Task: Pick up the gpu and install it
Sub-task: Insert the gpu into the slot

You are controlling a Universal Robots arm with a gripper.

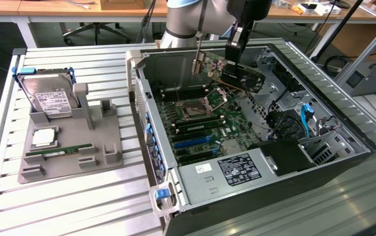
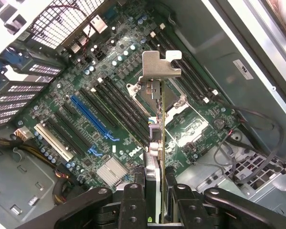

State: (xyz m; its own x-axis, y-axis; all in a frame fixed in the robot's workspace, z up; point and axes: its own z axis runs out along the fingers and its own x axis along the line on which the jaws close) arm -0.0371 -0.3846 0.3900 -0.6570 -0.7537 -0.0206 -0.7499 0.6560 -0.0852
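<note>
We see one robot arm reaching down into an open computer case (image 1: pixel 174 69) that lies on its side on a slatted metal table (image 1: pixel 76 206). The gripper (image 1: pixel 232 58) is pinching the gpu (image 1: pixel 240 76). Its two fingers are drawn partway together, one on each flat face of the thin card.

The gpu hangs tilted in the air inside the case, above the motherboard (image 1: pixel 201 123) and over the processor socket (image 1: pixel 195 109). It sits in no slot. Its silver bracket (image 1: pixel 199 61) points toward the exterior view's left.

In the wrist view the gripper (image 2: pixel 155 191) holds the gpu (image 2: pixel 158 143) edge-on, so we cannot make out its faces. The bracket (image 2: pixel 161 64) is at the card's far end. Below it the motherboard (image 2: pixel 109 95) shows one long blue slot (image 2: pixel 88 114) and one cream slot (image 2: pixel 52 140). The card hides part of the socket.

On the exterior view's left, well apart from the case, stands one grey holder (image 1: pixel 103 132). It carries one hard drive (image 1: pixel 50 98), one processor chip (image 1: pixel 45 138) and one green memory stick (image 1: pixel 60 151).

The picture edge cuts off the upper part of the arm. The lettering on the case labels is too small to read.
</note>
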